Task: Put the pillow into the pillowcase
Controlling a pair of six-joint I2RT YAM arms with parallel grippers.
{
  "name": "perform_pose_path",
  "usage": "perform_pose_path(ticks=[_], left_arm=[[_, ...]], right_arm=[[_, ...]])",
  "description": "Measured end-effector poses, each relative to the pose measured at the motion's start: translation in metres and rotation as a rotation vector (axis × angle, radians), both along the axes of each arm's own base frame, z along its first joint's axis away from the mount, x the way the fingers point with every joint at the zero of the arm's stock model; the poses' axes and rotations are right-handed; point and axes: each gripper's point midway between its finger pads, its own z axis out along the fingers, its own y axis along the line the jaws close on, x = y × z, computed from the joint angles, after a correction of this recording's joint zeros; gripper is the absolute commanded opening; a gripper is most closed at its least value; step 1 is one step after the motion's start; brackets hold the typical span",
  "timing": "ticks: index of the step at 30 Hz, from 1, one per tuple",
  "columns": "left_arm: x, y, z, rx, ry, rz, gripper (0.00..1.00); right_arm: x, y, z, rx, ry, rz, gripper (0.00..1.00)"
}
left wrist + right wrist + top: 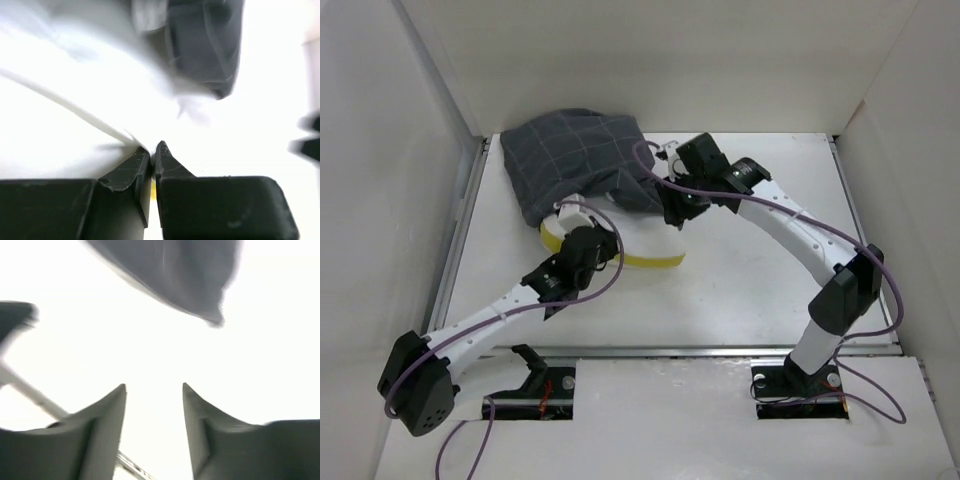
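Top external: the pillow [632,246] is held up off the surface [750,290] at its near edge, with its far part inside the pillowcase [580,160] and its near yellow-rimmed edge sticking out toward the arms. The left claw [572,215] sits near the middle of the near edge. In the left wrist view the jaws are nearly closed with a sliver of yellow between them, so it reads as clenched on a thin bit of pillow edge. The right claw [154,387] is released and empty, over pale pillow just short of the pillowcase hem. Main risk: nothing holds the case mouth, so a push from the left likely slides pillow and case together toward the back wall instead of seating the pillow. The thin pinch could also slip off the soft edge. When the right claw closes on the hem it may catch pillow fabric too and pin both layers. The views are blurred, so contact is hard to confirm.
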Motion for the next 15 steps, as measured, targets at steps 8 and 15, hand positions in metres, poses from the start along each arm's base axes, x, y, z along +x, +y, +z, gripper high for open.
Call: perform_pose_path(ticks=[8,15], left_arm=[[-0.034,0.042,-0.087,0.085,0.201,0.102,0.00],[-0.039,0.049,-0.063,0.002,0.157,0.133,0.00]], right_arm=[[-0.013,-0.039,-0.004,-0.125,-0.146,-0.083,0.67],[-0.002,0.032,-0.011,-0.081,-0.317,0.074,0.74]])
